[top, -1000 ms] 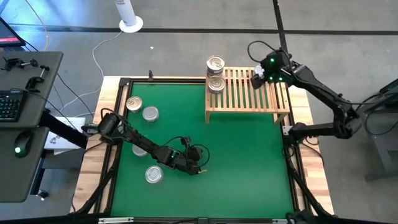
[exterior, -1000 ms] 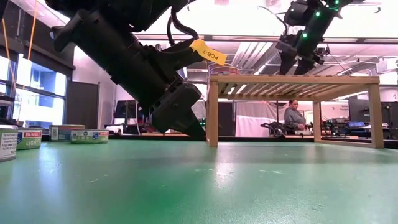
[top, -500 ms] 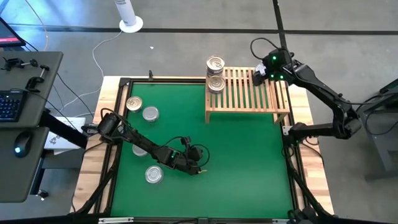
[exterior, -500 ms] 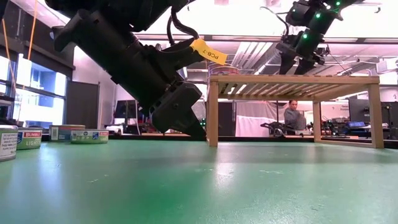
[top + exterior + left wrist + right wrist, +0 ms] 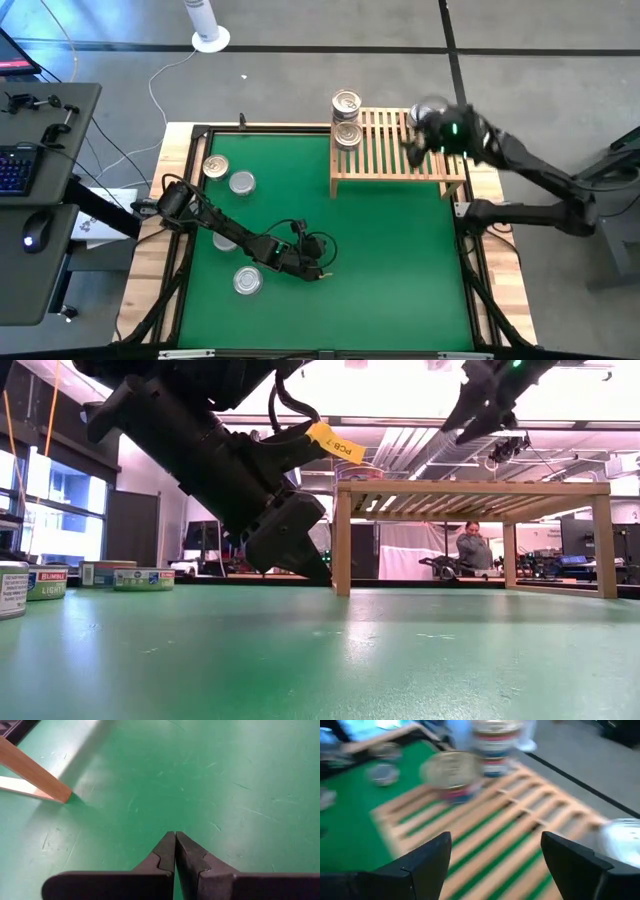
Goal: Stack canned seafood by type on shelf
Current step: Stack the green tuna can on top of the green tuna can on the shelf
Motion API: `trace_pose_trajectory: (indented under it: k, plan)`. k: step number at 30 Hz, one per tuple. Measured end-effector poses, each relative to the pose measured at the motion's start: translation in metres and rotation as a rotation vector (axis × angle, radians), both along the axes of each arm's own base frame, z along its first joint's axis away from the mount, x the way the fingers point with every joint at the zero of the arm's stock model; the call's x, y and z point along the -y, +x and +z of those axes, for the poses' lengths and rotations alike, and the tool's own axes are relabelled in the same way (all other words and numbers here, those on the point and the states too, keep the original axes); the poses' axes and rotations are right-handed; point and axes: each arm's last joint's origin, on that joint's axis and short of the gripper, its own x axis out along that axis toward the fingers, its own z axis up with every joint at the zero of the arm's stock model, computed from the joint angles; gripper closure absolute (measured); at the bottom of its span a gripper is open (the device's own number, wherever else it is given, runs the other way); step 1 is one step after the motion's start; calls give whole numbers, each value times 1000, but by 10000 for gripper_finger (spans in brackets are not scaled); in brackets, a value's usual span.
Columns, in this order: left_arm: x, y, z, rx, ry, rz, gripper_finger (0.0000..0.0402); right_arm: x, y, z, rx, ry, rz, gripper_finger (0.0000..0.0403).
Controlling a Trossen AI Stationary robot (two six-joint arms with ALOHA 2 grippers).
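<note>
Since the earlier frames the right gripper [image 5: 425, 140] has been lifted off the silver tin [image 5: 431, 109] left at the shelf's [image 5: 395, 160] far right corner; its fingers [image 5: 425, 862] are spread wide and hold nothing; 2 tin stacks [image 5: 347, 118] stand at the shelf's far left; the left gripper [image 5: 318, 262] rests closed and empty on the green mat [image 5: 390, 270]; 4 tins [image 5: 229, 181] remain on the mat.

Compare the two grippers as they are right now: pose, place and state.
The left gripper is shut, fingers pressed together; the right gripper is open with nothing between its fingers. The left gripper sits low over the green mat, away from any tin; the right gripper hangs above the shelf, near a silver tin at its far right corner. Neither holds anything.
</note>
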Motion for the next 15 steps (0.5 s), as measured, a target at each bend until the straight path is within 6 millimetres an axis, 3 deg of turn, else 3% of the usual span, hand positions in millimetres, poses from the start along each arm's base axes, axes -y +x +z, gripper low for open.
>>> trace_pose_trajectory:
  k: [8, 15]
  plan:
    - [1, -1, 8, 6, 6, -22, 401, -90, 19, -62, 199, -41, 295, 101]
    - [14, -16, 61, 26, -5, -225, 401, -152, 38, -112, 313, -81, 437, 101]
